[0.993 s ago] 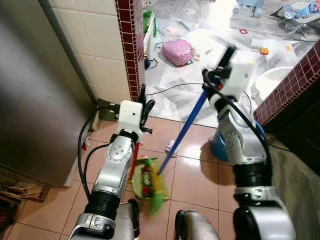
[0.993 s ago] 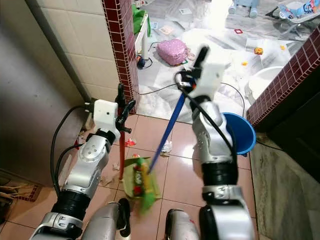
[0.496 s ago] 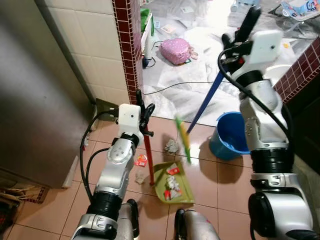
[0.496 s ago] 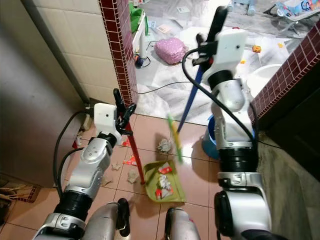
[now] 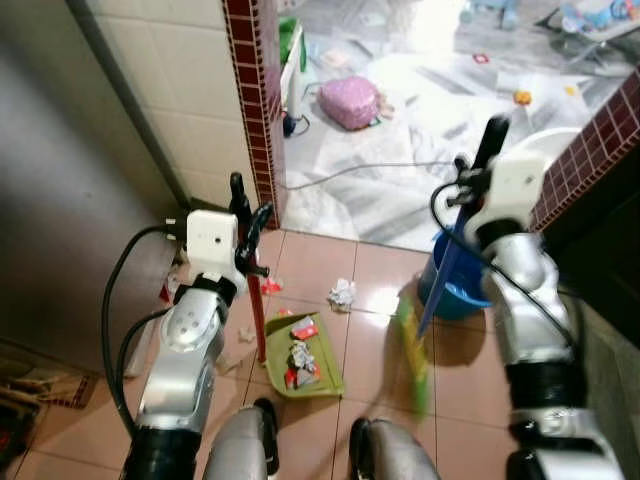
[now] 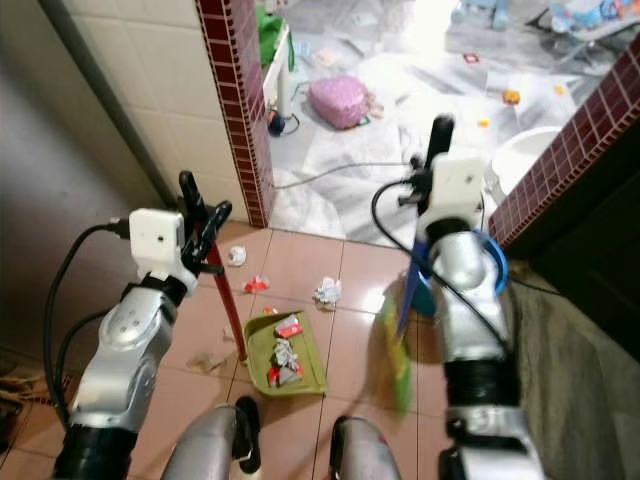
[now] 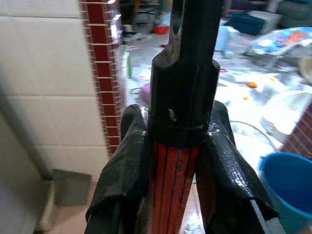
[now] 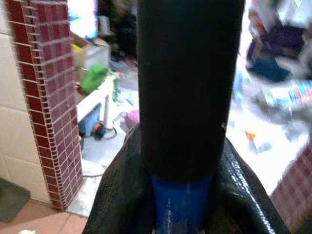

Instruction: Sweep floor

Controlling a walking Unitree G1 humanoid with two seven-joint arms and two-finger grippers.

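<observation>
Green dustpan sat on the tiles by the robot's feet, scraps inside, left gripper pinching its red handle. Right gripper clamped the blue broom, bristles beside the pan. Beyond: crumpled paper, blue bucket, then the open doorway.

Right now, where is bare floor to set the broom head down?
Bare tile lies between the dustpan and the blue bucket, by the broom head. Crowded: crumpled paper and wrappers beyond the dustpan.
</observation>
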